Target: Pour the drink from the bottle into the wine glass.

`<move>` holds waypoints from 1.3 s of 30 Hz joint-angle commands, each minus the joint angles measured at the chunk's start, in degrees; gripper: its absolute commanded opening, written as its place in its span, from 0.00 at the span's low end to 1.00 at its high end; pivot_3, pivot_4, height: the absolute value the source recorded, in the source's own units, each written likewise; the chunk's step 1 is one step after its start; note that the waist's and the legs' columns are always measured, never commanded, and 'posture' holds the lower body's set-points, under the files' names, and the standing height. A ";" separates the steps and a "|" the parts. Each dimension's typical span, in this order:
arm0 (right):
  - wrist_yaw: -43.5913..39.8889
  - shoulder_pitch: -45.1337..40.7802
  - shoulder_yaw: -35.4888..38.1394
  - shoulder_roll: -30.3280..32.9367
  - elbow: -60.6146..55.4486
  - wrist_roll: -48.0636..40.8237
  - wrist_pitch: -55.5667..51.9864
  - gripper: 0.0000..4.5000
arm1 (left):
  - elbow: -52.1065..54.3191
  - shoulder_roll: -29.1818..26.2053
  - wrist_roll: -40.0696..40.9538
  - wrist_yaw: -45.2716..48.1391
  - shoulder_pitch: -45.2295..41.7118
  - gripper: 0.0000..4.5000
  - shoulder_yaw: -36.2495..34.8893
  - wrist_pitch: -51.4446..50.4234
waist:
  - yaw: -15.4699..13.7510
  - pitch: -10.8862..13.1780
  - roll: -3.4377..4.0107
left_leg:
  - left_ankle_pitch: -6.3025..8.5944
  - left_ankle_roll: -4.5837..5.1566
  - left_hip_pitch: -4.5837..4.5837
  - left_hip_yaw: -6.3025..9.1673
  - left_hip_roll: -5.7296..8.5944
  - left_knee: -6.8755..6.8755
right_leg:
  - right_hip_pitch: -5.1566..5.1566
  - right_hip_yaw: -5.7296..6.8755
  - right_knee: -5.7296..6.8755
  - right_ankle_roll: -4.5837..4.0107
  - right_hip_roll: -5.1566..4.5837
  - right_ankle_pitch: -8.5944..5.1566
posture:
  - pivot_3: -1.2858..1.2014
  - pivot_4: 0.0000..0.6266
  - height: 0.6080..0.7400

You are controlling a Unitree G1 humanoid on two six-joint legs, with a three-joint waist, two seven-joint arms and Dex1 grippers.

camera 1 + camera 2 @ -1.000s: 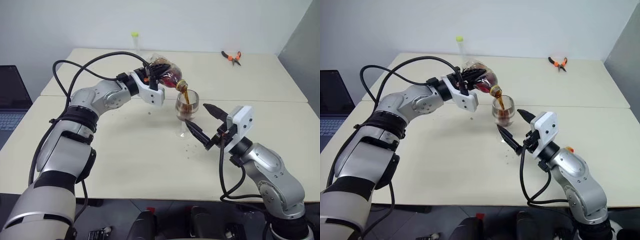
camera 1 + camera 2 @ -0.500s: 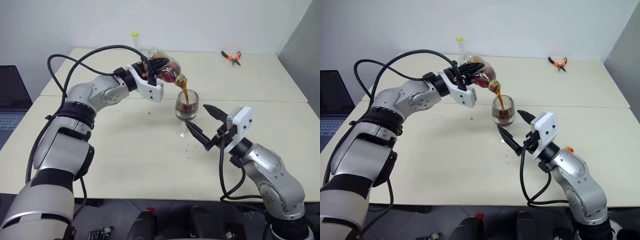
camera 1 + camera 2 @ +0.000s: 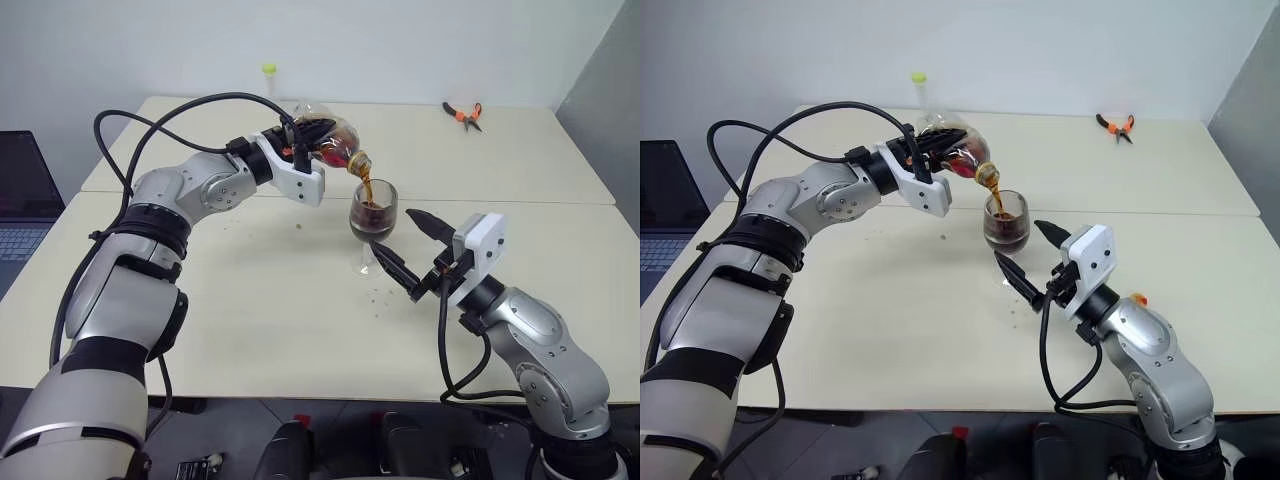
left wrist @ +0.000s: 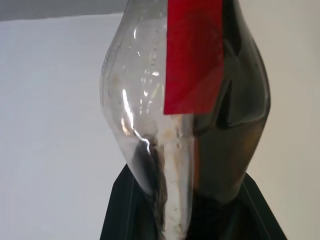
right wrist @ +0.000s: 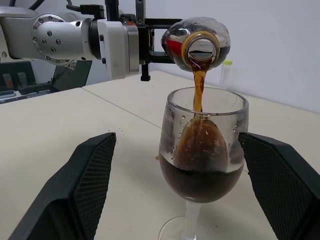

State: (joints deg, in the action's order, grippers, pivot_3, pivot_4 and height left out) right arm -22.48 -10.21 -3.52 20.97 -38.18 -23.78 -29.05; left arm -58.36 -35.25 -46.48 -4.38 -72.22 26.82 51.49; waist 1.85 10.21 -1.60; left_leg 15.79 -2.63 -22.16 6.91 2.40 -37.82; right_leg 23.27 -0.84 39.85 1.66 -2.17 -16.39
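The left gripper has its fingers clamped on the bottle, held above the surface just left of the wine glass. The bottle's long axis lies nearly level, its open mouth tipped down to the right over the rim, and the drink falls in a thin stream into the bowl. The right gripper waits with fingers wide, just short of the glass's bowl without touching. The right wrist view shows the bowl about a third full; the left wrist view shows the red label close up.
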 commanded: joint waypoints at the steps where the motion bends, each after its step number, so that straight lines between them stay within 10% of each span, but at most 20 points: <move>1: -0.32 -0.76 0.41 -0.11 -2.38 -0.32 1.37 0.94 | 0.57 -0.32 2.47 0.04 -1.85 0.15 -1.64 0.08 | 0.00 0.00 0.00 | 0.00 0.00 0.00 0.00 0.00 0.00 | 0.00 0.00 0.00 0.00 0.00 0.00 | 0.52 0.24 1.00; 27: -0.28 -1.13 -0.50 -0.56 -1.58 1.67 3.51 0.94 | 7.15 4.13 17.60 13.31 5.62 0.15 -6.64 -2.39 | 0.03 -0.01 0.00 | 0.00 0.00 0.00 0.01 -0.04 -0.04 | 0.01 -0.01 0.04 0.00 -0.03 0.00 | 0.52 0.24 1.00; 39: -6.45 -1.71 -1.19 3.73 -4.43 -1.98 0.81 0.94 | 21.89 12.82 44.70 21.84 20.81 0.15 -24.72 -31.83 | 0.28 -0.02 0.01 | 0.00 -0.01 0.01 0.06 -0.17 -0.08 | 0.01 -0.03 0.07 0.00 -0.04 0.00 | 0.52 0.24 1.00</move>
State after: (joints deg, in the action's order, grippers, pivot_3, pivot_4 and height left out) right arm -27.59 -11.27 -4.53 24.19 -39.80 -24.11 -27.88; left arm -39.97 -22.55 -5.74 18.18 -52.06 5.82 23.23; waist 2.14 10.19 -1.59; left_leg 15.78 -2.64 -22.14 6.98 2.23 -37.90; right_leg 23.28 -0.88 39.92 1.66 -2.21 -16.39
